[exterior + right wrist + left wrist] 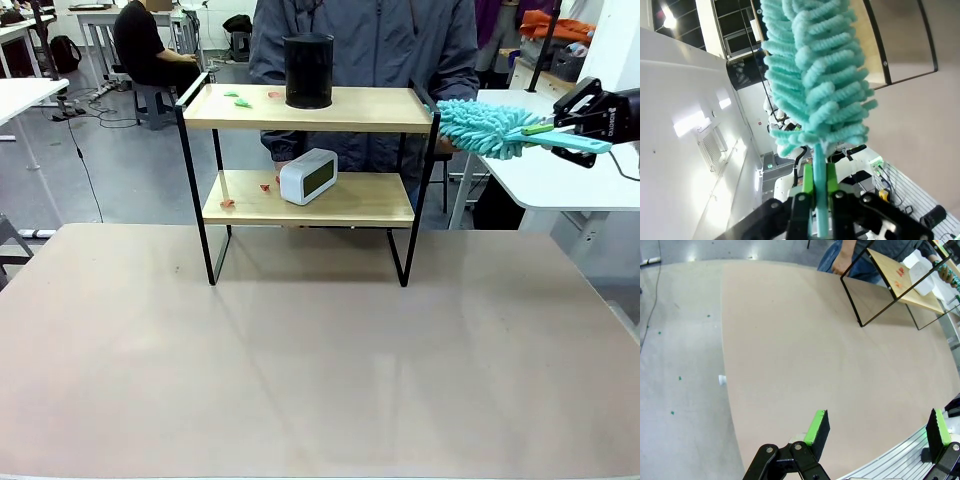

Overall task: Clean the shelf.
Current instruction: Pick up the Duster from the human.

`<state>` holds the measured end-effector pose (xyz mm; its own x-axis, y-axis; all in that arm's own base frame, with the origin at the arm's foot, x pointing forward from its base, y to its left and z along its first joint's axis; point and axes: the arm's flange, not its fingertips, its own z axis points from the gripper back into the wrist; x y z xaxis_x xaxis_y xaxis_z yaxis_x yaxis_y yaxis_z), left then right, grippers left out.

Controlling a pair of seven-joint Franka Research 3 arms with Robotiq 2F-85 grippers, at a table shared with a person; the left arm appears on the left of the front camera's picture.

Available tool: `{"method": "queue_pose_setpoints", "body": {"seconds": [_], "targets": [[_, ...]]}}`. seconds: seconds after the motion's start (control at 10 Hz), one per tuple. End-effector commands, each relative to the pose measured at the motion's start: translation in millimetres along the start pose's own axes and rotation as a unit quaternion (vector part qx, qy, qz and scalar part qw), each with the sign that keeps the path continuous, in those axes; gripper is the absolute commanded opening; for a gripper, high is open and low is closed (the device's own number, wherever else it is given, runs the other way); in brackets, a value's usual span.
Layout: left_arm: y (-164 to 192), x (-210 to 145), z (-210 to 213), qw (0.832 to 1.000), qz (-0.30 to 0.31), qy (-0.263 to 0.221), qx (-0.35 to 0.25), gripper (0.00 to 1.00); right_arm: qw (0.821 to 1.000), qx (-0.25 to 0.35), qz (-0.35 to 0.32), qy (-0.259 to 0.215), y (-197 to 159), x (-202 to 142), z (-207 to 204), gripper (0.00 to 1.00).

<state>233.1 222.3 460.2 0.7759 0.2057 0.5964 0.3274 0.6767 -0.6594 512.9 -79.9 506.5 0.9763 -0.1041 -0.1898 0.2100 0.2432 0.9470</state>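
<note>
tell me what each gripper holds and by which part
The right gripper clamps the duster by its handle, just below the head. The left gripper is open, empty.

Open counter, shelf middles blocked
Beige counter (320,360) near lies open; on the black-framed wooden shelf (370,108), a black mesh cylinder (308,70) blocks the top middle, a white rectangular clock (308,176) the lower middle.

Right claw (556,127) raised, clamped on duster (485,128); left claw (877,429) wide open.

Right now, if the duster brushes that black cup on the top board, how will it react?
The black mesh cup looks hollow, so probably light and easily slid. Standing taller than wide, it might tip. The fluffy duster likely pushes softly.
</note>
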Motion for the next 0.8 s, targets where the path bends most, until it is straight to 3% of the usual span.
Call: {"method": "queue_pose_setpoints", "body": {"seconds": [0.0, 0.2, 0.4, 0.7], "targets": [[-1.1, 1.4, -0.3, 1.000, -0.011, -0.008, -0.007, 1.00, 1.000, 0.008, -0.012, 0.008, 4.9, -8.2, 4.8, 0.00], [-1.1, 1.4, -0.3, 1.000, -0.011, -0.008, -0.007, 1.00, 0.999, 0.027, 0.014, 0.025, 26.7, -54.3, 52.5, 0.00], [-1.1, 1.4, -0.3, 1.000, -0.011, -0.008, -0.007, 1.00, 0.999, 0.009, 0.002, 0.051, 36.2, -160.2, 124.5, 0.00], [-1.1, 1.4, -0.3, 1.000, -0.011, -0.008, -0.007, 1.00, 0.992, -0.011, 0.021, 0.123, -11.7, -262.9, 157.1, 0.00]]}}
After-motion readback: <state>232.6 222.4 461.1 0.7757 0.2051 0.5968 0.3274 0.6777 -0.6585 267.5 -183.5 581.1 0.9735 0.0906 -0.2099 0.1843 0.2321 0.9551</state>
